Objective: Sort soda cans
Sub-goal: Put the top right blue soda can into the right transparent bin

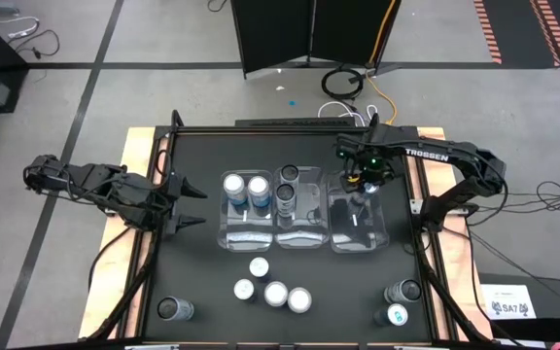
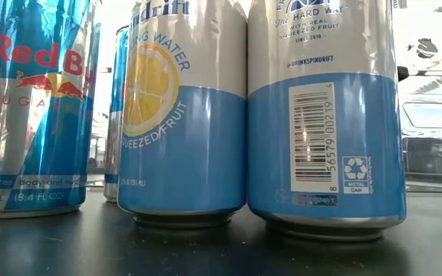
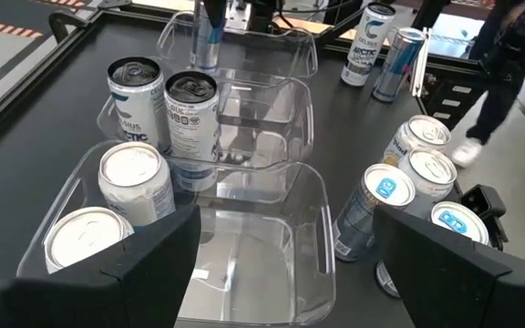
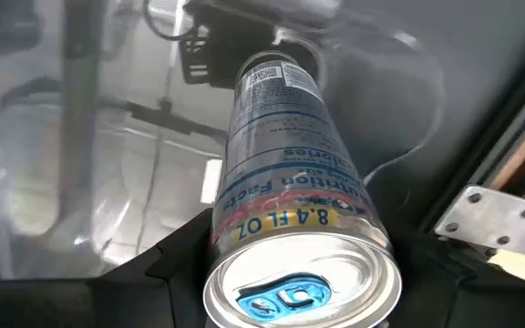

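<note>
Overall, the high view showed the sort roughly half done. Taking the middle bin [image 1: 299, 216] as landmark: the left bin [image 1: 244, 219] beside it held two white-topped cans [image 1: 245, 187], the middle bin itself held two dark-topped cans [image 1: 287, 193], and the right bin [image 1: 358, 222] on its other side was receiving a can. The right end effector [image 1: 365, 182] hovered over the far end of that right bin. The left end effector [image 1: 189, 204] waited well to the left of the middle bin, its jaws standing apart and empty. On the desk [image 1: 202, 282] nearer the camera's bottom edge than the middle bin stood a cluster of four light-topped cans [image 1: 272, 290]; one dark can [image 1: 174, 309] stood off toward the left corner, and two more cans [image 1: 398, 301] toward the right corner. So about seven cans looked unsorted.

The low view was filled by that cluster: a Red Bull can [image 2: 33, 107] and two blue-and-white sparkling-water cans [image 2: 321, 115] standing upright on the desk.

The left wrist view looked along the row of bins, the middle bin sitting between the others, with loose cans off to one side.

The right wrist view showed the right end effector clamped on a slim silver-and-blue can [image 4: 285, 191], held above the clear wall of the right bin; by my judgement it was not yet released.
</note>
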`<state>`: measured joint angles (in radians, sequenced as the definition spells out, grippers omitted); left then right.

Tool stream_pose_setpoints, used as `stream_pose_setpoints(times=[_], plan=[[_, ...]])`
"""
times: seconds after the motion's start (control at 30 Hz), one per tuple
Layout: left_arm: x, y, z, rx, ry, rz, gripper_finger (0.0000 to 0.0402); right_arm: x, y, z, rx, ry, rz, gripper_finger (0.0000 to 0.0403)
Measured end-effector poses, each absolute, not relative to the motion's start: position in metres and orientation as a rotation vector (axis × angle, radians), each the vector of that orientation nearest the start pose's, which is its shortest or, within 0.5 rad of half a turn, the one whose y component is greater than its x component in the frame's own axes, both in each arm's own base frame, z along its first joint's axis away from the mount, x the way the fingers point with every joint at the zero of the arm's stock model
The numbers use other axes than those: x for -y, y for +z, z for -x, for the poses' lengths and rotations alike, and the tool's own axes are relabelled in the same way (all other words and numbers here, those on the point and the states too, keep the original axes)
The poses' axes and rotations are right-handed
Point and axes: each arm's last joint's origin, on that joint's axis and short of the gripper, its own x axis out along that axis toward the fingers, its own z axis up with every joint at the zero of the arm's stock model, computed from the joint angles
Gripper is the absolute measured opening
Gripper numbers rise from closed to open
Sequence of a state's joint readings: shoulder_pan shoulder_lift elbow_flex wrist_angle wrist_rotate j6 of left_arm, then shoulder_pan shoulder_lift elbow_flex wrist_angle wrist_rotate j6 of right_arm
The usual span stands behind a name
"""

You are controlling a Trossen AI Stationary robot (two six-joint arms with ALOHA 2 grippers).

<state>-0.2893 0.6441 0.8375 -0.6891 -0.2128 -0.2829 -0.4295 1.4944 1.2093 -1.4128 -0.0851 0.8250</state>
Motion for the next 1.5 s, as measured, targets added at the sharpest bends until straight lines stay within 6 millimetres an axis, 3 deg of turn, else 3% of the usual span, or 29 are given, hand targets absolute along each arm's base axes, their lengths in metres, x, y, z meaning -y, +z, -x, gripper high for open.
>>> stream_pose_setpoints(times=[1.13,1.5], plan=[[0.0289,0.3223,-0.1190,-0.485,-0.001,0.154,0.0334,0.1021,0.2540,-0.2182,-1.425,-1.050,-1.094,0.0232],[0.0289,0.3223,-0.1190,-0.485,-0.001,0.156,0.0334,0.1019,0.2542,-0.2176,-1.430,-1.055,-1.097,0.0302]])
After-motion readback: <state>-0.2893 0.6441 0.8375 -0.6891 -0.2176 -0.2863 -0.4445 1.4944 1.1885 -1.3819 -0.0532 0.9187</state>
